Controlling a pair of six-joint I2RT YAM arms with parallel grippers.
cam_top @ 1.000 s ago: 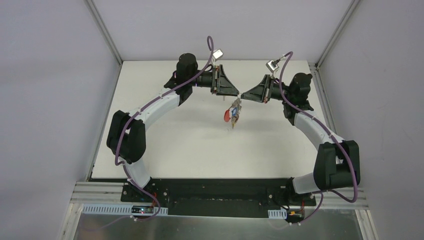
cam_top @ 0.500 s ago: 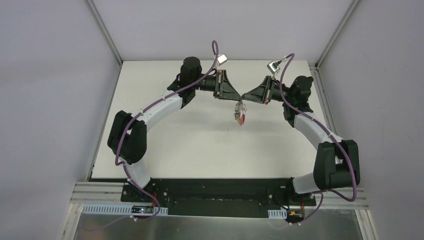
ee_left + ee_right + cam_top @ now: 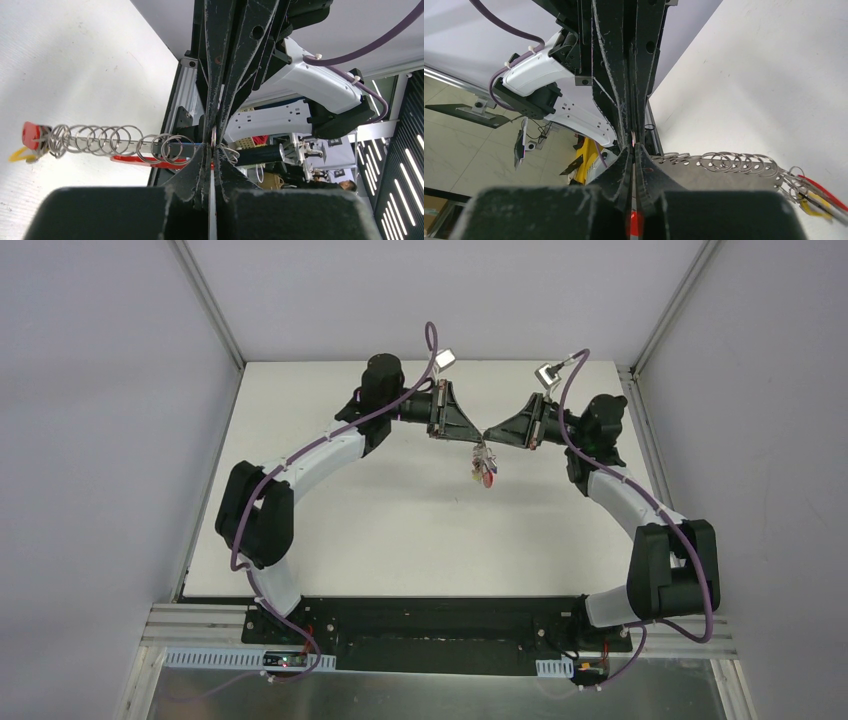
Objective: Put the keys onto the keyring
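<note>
Top external view has my two arms meeting tip to tip in the upper middle of the frame, above the white table (image 3: pixel 380 510). My right gripper (image 3: pixel 491 433) is pressed together on the top end of the flat grey metal keyring, which hangs free just below the tips, clear of the table. My left gripper (image 3: pixel 477 432) is also pressed together at that same end; whether it pinches metal or only touches it, I cannot tell. From the left wrist, a row of thin silver wire rings (image 3: pixel 115 142) runs along the keyring toward the left of the frame, ending at small keys with red and yellow plastic heads (image 3: pixel 31 135). I judge the bundle light but slick and swingy: stiff metal, with loose rings that slide and twist. The best hold is the rigid grey body near the tips, never the dangling rings or key heads.
</note>
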